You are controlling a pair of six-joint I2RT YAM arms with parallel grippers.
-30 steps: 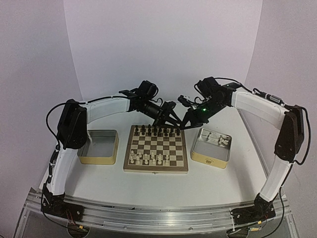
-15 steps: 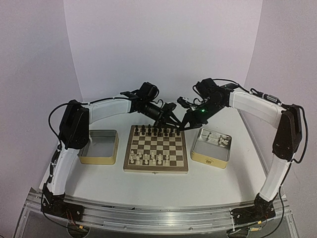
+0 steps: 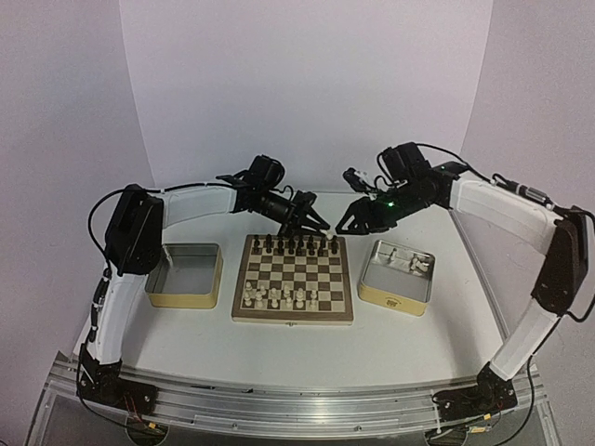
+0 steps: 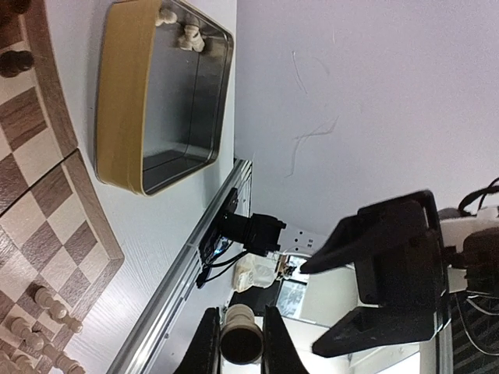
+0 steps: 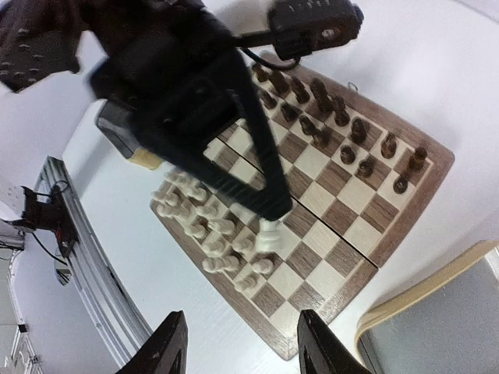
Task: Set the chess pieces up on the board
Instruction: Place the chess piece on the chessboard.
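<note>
The board (image 3: pixel 240 279) lies between the two arms, with cream-white chess pieces (image 3: pixel 279 295) in its near rows and dark ones (image 3: pixel 293 244) along its far rows. My left gripper (image 3: pixel 314 223) hangs over the far edge, shut on a single cream-white chess piece (image 4: pixel 240 347) that sits between its fingers (image 4: pixel 207 343). From the right wrist that piece (image 5: pixel 269 236) shows at the tip of the left gripper, above the board (image 5: pixel 343 257). My right gripper (image 3: pixel 347 223) is just to the right of it, open and holding nothing (image 5: pixel 242 315).
A metal tin (image 3: pixel 397 295) right of the board holds a few cream-white pieces (image 3: pixel 414 262). Another tin (image 3: pixel 184 295) sits left of the board. In the left wrist view the right tin (image 4: pixel 125 101) and the table's metal front rail (image 4: pixel 179 265) show.
The two grippers were tip to tip over the board's far right corner. My right gripper has opened; the left one keeps the cream-white piece and has shifted slightly left.
</note>
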